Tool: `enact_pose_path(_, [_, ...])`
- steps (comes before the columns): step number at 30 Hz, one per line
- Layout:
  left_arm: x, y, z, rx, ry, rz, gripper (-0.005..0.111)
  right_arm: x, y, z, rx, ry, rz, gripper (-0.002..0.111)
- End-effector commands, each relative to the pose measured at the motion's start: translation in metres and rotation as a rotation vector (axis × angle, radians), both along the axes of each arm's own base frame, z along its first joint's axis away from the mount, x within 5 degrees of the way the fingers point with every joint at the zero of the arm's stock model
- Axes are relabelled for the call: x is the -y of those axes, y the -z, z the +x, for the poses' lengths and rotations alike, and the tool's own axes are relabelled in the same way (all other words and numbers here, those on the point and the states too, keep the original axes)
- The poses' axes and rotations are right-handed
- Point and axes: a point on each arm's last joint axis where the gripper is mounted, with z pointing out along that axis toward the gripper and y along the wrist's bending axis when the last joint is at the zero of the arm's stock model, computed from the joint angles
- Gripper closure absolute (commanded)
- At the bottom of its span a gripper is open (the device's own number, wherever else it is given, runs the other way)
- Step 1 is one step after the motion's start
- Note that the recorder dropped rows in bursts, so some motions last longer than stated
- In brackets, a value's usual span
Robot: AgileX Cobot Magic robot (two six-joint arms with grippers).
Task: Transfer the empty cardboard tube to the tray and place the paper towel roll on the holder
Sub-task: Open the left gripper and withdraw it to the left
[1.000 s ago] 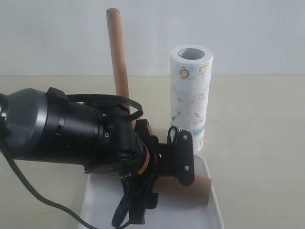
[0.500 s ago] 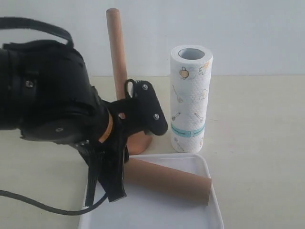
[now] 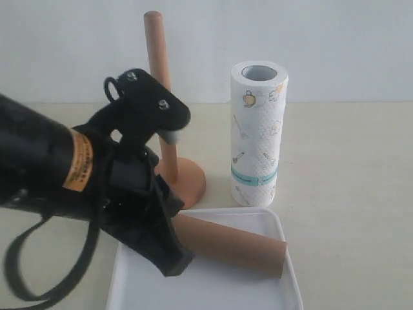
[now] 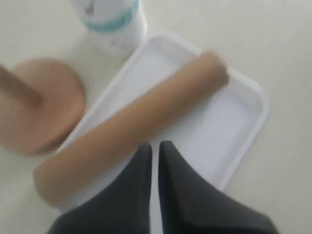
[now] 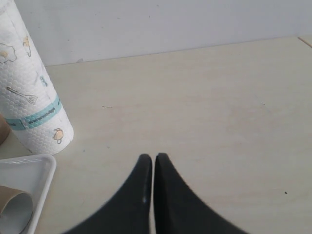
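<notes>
Well below the tips of the left gripper (image 4: 154, 148), whose jaws are pressed together on nothing, the empty cardboard tube (image 3: 235, 246) lies slantwise inside the white tray (image 3: 227, 292), so that half of the job looks done to me. The paper towel roll (image 3: 259, 135) stands upright on the table (image 3: 348, 168), beyond the tube from that gripper and close to the tray's far corner. The wooden holder (image 3: 158, 58) is just beside it, its post bare. The right gripper (image 5: 154, 159) hangs well above open table with the roll off to one side, its jaws closed to a thin slit and empty. The trouble I foresee is with the roll. It is tall on a narrow footing, and jaws that arrive before they spread, or an off-centre grip, could tip it onto the tray or against the post. The bulky left arm also sits in front of the holder and could get in the way of whatever carries the roll there. That arm hides the tube's near end, part of the tray and the middle of the post in the exterior view. The left wrist view is blurred, and the right gripper does not show in the exterior view at all.
</notes>
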Motion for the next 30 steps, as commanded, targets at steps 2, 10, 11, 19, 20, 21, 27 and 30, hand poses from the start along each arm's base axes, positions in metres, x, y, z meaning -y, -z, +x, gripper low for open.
enact_pose_path(2, [-0.011,-0.002,-0.019,0.103,0.048,-0.331,0.103,0.0,-0.001,0.0,0.008,0.003,-0.007,0.107])
enact_pose_path(10, [-0.02,0.003,-0.026,0.108,0.055,-0.345,0.103,0.0,-0.001,0.0,0.008,0.003,-0.007,0.107])
enact_pose_path(11, [-0.02,0.003,-0.026,0.108,0.055,-0.345,0.103,0.0,-0.001,0.0,0.008,0.003,-0.007,0.107])
enact_pose_path(19, [-0.02,0.003,-0.026,0.108,0.055,-0.345,0.103,0.0,-0.001,0.0,0.008,0.003,-0.007,0.107])
enact_pose_path(20, [-0.02,0.002,-0.026,0.109,0.056,-0.345,0.103,0.0,-0.001,0.0,0.008,0.003,-0.007,0.107])
enact_pose_path(21, [-0.023,-0.001,-0.026,0.125,0.054,-0.349,0.103,0.0,-0.001,0.0,0.008,0.003,-0.007,0.107])
enact_pose_path(27, [-0.059,-0.033,-0.044,0.084,-0.056,-0.451,0.103,0.0,-0.001,0.0,0.008,0.003,-0.007,0.107])
enact_pose_path(30, [-0.077,-0.047,-0.047,0.071,-0.144,-0.557,0.103,0.0,-0.001,0.0,0.008,0.003,-0.007,0.107])
